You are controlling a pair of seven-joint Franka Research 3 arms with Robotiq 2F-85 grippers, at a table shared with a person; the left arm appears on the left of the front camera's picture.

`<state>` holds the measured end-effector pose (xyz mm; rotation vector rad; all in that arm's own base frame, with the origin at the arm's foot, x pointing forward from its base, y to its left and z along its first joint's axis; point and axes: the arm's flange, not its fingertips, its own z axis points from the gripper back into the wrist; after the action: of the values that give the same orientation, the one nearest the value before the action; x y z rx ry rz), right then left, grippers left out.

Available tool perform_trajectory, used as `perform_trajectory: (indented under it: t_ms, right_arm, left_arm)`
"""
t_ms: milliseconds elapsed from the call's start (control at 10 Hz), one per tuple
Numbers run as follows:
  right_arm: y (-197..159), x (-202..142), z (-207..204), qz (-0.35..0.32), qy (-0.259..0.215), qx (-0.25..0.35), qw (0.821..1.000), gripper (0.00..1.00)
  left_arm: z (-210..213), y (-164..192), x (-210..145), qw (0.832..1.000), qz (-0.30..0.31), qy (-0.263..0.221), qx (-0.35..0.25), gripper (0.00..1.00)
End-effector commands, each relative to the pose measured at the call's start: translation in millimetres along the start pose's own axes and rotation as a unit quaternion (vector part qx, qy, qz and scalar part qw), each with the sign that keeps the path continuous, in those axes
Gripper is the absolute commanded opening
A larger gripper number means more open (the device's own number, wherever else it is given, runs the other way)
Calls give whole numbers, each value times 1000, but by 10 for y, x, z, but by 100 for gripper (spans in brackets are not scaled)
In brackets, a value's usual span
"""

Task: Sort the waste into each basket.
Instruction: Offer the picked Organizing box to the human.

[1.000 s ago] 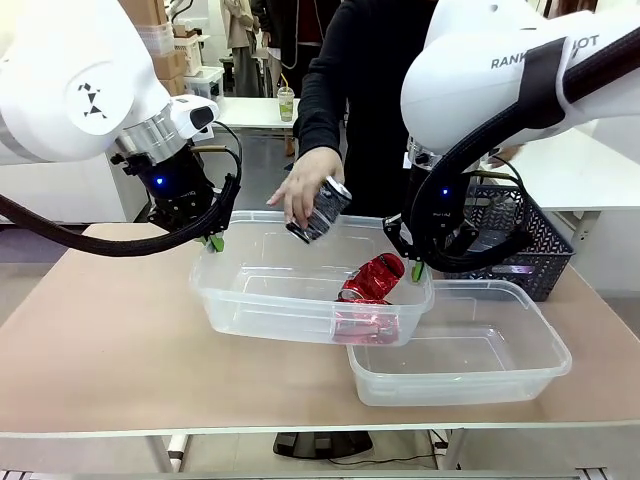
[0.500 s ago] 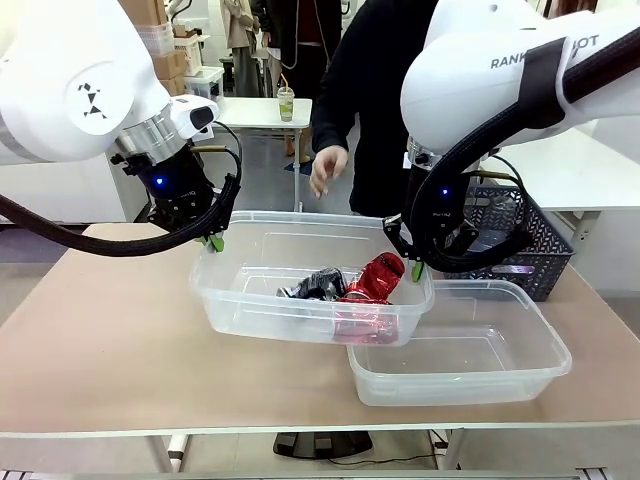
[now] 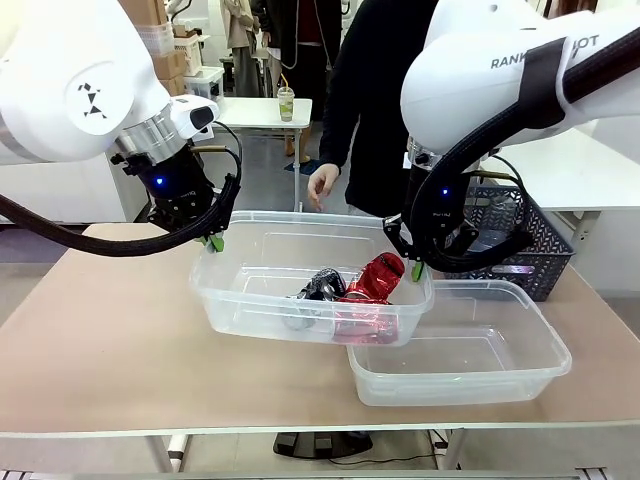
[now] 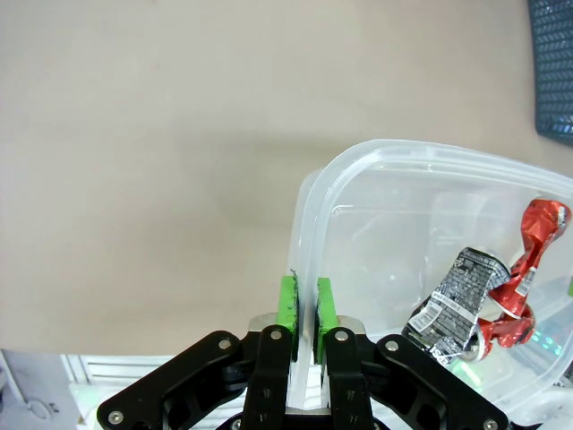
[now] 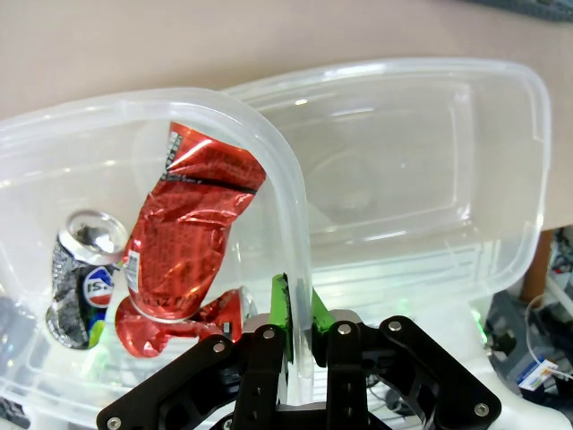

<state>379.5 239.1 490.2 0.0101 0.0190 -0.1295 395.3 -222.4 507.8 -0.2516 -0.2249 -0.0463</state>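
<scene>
Both grippers hold one see-through tub [image 3: 300, 218] up off the table, tilted slightly. My left gripper [image 3: 213, 241] is shut on its left rim, and the wrist view shows the green pads of the left gripper [image 4: 304, 305] pinching the tub's wall [image 4: 430, 152]. My right gripper [image 3: 416, 270] is shut on the right rim, as the right gripper [image 5: 298, 313] clamps the tub's wall [image 5: 269, 152]. Inside lie two crushed red cans [image 3: 375, 280] [image 5: 192, 233] [image 4: 528, 260] and a dark silvery can [image 3: 318, 287] [image 5: 81, 278] [image 4: 452, 300].
A second see-through tub [image 3: 545, 335] [image 5: 430, 161] sits on the table at the front right, partly under the held one. A dark lattice basket [image 3: 530, 255] [image 4: 551, 72] stands behind the right arm. The person's hand [image 3: 322, 186] hangs beyond the far edge.
The person's hand let the dark silvery can fall into the held tub, then drew back. The can came to rest beside the red cans. Neither arm moved.
</scene>
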Motion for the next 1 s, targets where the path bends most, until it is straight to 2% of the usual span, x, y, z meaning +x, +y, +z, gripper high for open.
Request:
perform_trajectory:
  t_ms: [0,200,400,500,600,700,800,900]
  right_arm:
    - [-10,2,28,3,1,-6,1000,6]
    - [0,0,0,0,0,0,1000,6]
    - [136,776,198,23,-6,-25,999,6]
    - [155,1091,287,2,-7,-32,999,6]
    - [164,1331,311,-21,-6,-41,999,6]
    - [178,1505,275,-23,7,-28,999,6]
    - [189,1605,211,-29,3,-19,999,6]
    - [197,1616,151,-37,-9,-5,999,6]
  left_arm:
    - [27,-29,1,1000,7,-5,0,10]
    - [0,0,0,1000,0,0,0,10]
    - [-95,-217,747,1000,10,-22,2,10]
    - [-147,-259,1038,998,40,-47,19,10]
    - [-213,-244,1238,997,59,-52,7,10]
    - [-279,-219,1360,996,77,-44,1,10]
    - [-362,-177,1466,995,94,-41,-1,10]
    - [-433,-146,1512,993,118,-17,-8,10]
